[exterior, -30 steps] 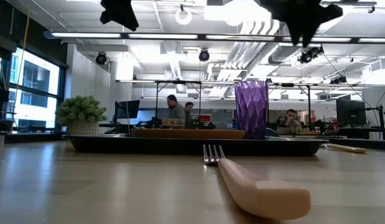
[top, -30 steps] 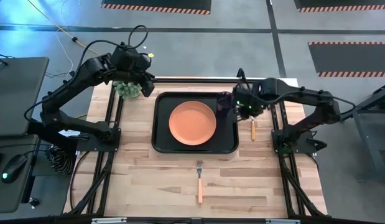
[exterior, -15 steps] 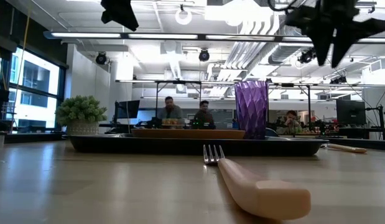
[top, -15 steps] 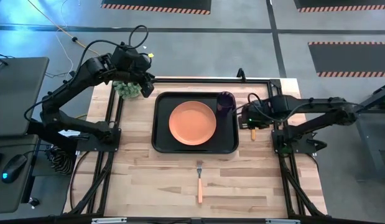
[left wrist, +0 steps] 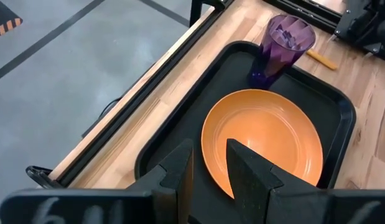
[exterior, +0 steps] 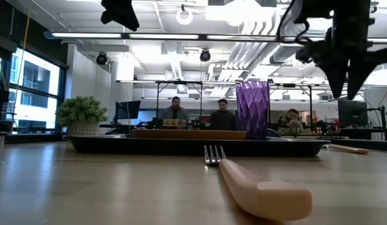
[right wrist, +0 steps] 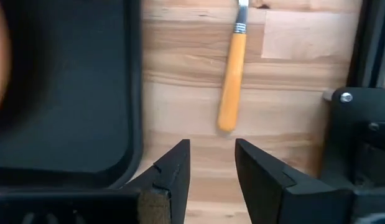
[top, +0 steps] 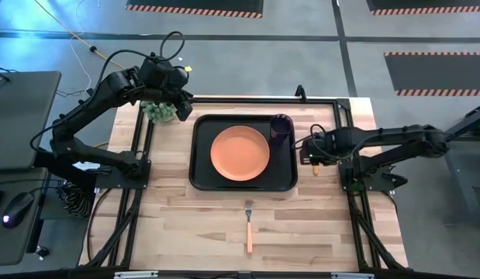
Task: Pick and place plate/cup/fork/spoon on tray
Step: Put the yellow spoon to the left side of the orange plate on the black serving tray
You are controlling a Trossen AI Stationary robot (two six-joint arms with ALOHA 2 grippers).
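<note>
Low view: pale wooden table (exterior: 87, 187)

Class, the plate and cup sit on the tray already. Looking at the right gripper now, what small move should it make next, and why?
Probably lower the right gripper onto the spoon's orange handle and close. Its fingers are open and hover above the table beside the tray, with the handle lying just ahead of them. The plate and cup are on the tray; the fork lies farther off.

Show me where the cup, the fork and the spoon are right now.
cup (exterior: 252, 109), low view, on its faceted purple wall.
fork (top: 249, 232), high view, on its orange handle.
spoon (right wrist: 231, 87), right wrist view, on its yellow-orange handle.
</note>
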